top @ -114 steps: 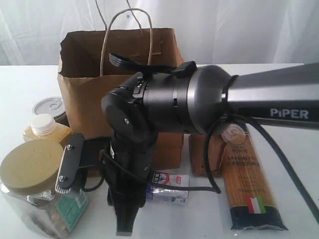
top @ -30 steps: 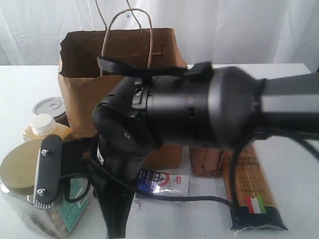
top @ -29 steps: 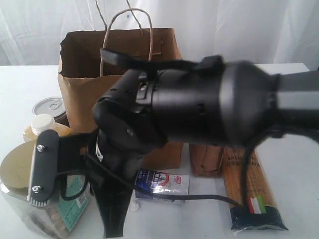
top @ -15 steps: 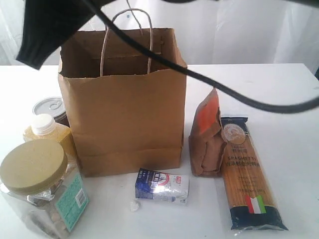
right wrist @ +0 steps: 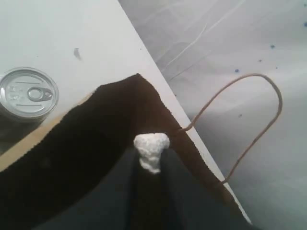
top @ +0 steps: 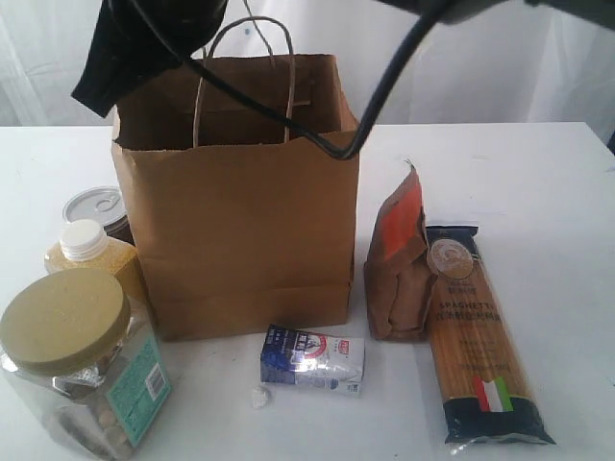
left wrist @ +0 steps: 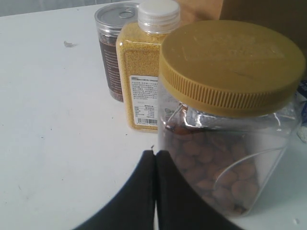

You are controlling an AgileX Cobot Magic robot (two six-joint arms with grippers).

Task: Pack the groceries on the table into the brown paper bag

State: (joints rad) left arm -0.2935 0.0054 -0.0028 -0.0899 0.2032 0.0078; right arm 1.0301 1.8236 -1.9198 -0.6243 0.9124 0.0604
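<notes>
From what I can see, the packing is under way. Six larger groceries sit on the plain white counter point(top: 548, 182), outside the boxy brown kraft paper bag point(top: 240, 221), which stands upright in the middle with its mouth open. To the bag's left, a big clear plastic jar with a tan screw lid point(top: 67, 360), filled with brownish nut-like pieces, stands nearest. A yellow bottle with a white cap point(top: 88, 252) stands just behind it, and a tin can with a pull-ring lid point(top: 96, 206) stands behind that, close to the bag's side. In front of the bag lies a small blue-and-white carton point(top: 313, 359). To the right stands a brown-orange pouch point(top: 399, 274), and right beside it a long spaghetti packet with dark blue ends point(top: 480, 336) lies flat. The right gripper point(right wrist: 150, 164) hangs above the left side of the bag's open mouth, closed on a tiny white lump point(right wrist: 151, 146), which is being packed. A second white lump point(top: 258, 397) lies on the counter by the carton. The left gripper point(left wrist: 154, 157) is closed on nothing, its tips pressed together, low beside the jar. I cannot tell what the bag holds, because its inside shows only dark shadow and bare paper walls. By my reckoning, all six larger items and both white lumps are left to go in.
</notes>
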